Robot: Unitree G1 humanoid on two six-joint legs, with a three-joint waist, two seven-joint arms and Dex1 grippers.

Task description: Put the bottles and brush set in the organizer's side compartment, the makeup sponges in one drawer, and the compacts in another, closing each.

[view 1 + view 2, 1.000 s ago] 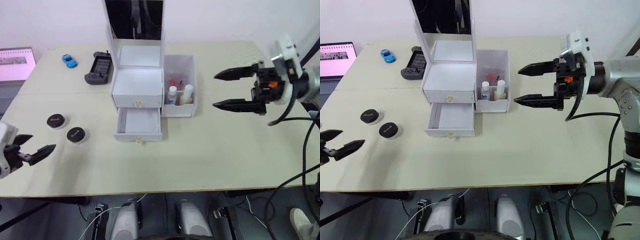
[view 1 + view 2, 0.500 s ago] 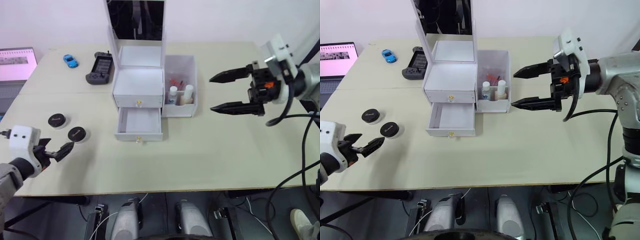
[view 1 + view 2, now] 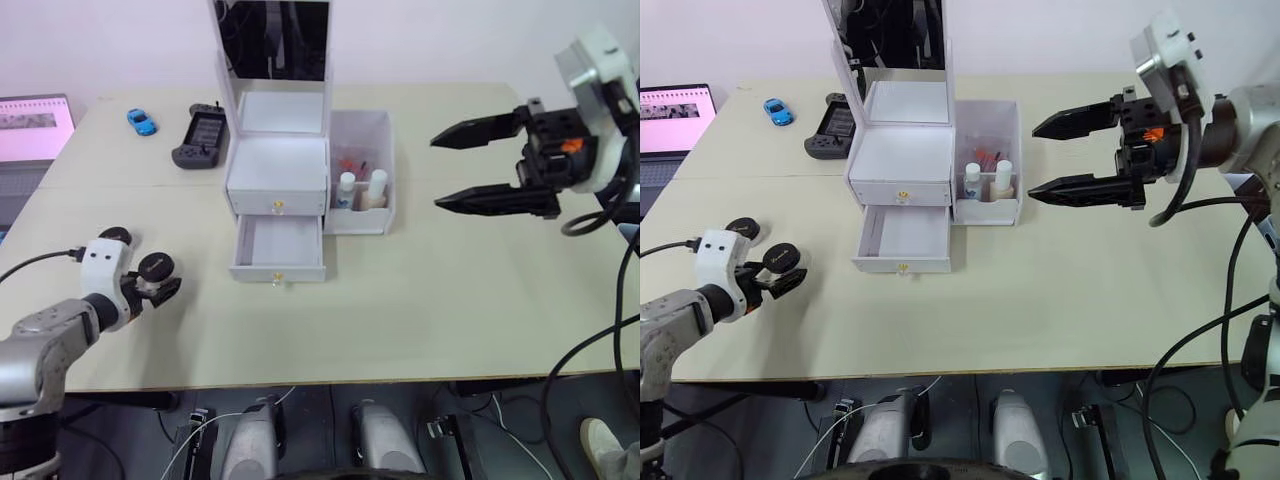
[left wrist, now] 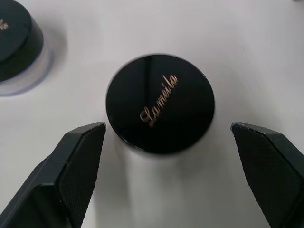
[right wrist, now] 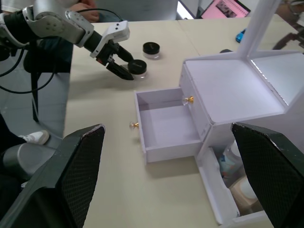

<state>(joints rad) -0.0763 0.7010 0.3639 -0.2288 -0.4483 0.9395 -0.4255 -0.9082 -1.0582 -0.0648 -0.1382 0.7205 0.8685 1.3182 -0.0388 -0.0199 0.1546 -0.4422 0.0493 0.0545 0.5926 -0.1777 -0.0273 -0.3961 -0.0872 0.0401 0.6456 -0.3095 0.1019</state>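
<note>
Pale beige surface (image 3: pixel 420 300) under a white wall, and down at the near left edge the left gripper (image 3: pixel 160 282) reaches in low, its jaws spread wide on either side of the nearer compact (image 3: pixel 156 267) without touching it. From the left wrist view that compact (image 4: pixel 159 102) is a round glossy black lid with gold script, sitting between the two black fingertips (image 4: pixel 78 156). The second compact (image 3: pixel 743 230) lies just beyond, near the first, partly behind the wrist's white housing.

Further in, at the middle, stands the white organizer (image 3: pixel 277 170). Its lower drawer (image 3: pixel 276 247) is pulled out, with a gold knob at its front. The upper drawer (image 3: pixel 276 194) is pushed in. Against its right side is the side compartment (image 3: pixel 362 135), holding the two bottles (image 3: pixel 360 190) upright at its near end with the brush set (image 3: pixel 352 164) behind them.

Off to the right, the right gripper (image 3: pixel 470 165) hangs above the surface, level, pointing toward the organizer, jaws far apart.

At the far left lie a black handheld game console (image 3: pixel 203 135), a small blue toy car (image 3: pixel 139 122) and a laptop (image 3: pixel 30 130).
</note>
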